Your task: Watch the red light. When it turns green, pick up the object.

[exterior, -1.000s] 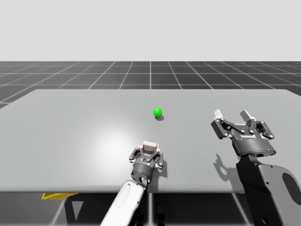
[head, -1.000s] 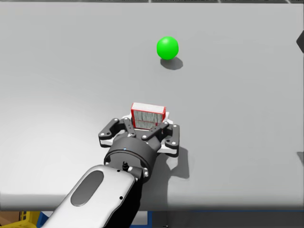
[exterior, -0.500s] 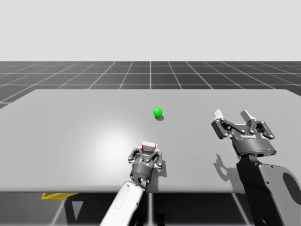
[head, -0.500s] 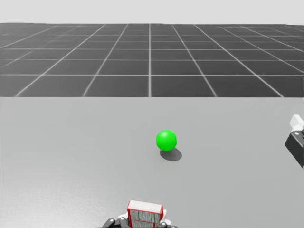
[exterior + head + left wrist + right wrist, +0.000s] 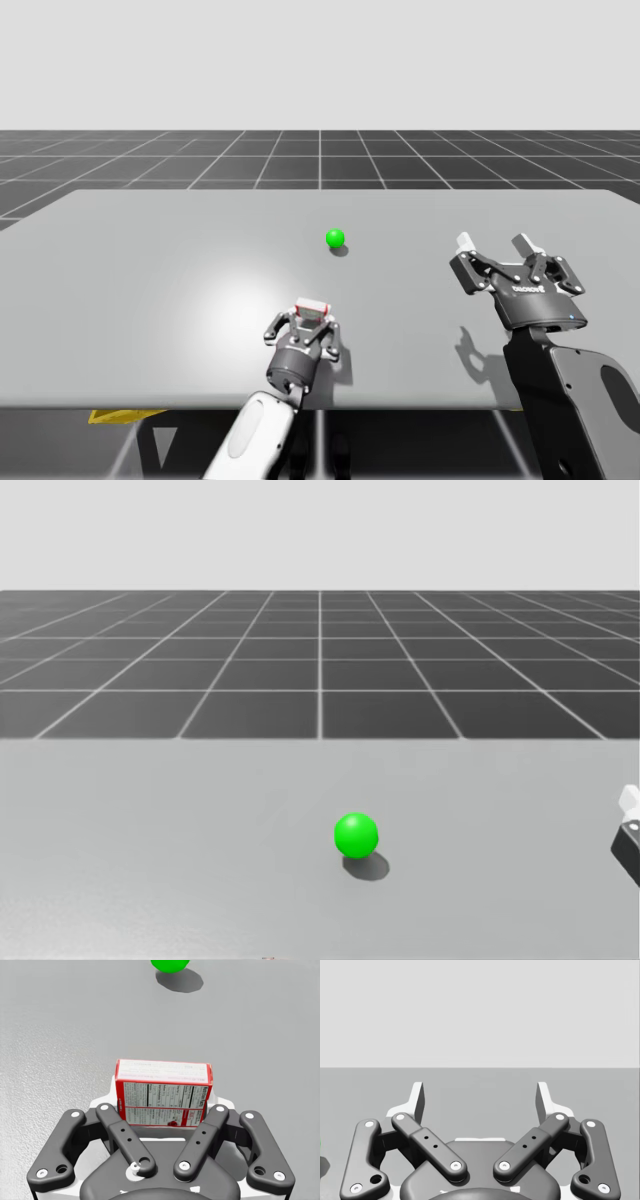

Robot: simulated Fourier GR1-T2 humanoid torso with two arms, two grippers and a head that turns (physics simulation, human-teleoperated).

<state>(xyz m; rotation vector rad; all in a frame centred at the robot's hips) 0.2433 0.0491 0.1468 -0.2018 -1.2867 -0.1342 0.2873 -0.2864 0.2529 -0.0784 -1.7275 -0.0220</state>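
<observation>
Left pincer (image 5: 163, 1104): clamped on red box (image 5: 163, 1091).
Right pincer (image 5: 480, 1098): fingers spread, over worktop (image 5: 150, 300).
Light (image 5: 356, 835): green, ahead of box.

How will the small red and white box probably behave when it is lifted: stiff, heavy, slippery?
The red and white box looks like printed cardboard with sharp edges, so it is probably stiff and light, though a hard squeeze might dent it. Its flat sides sit within my left gripper, so it should not roll.
</observation>
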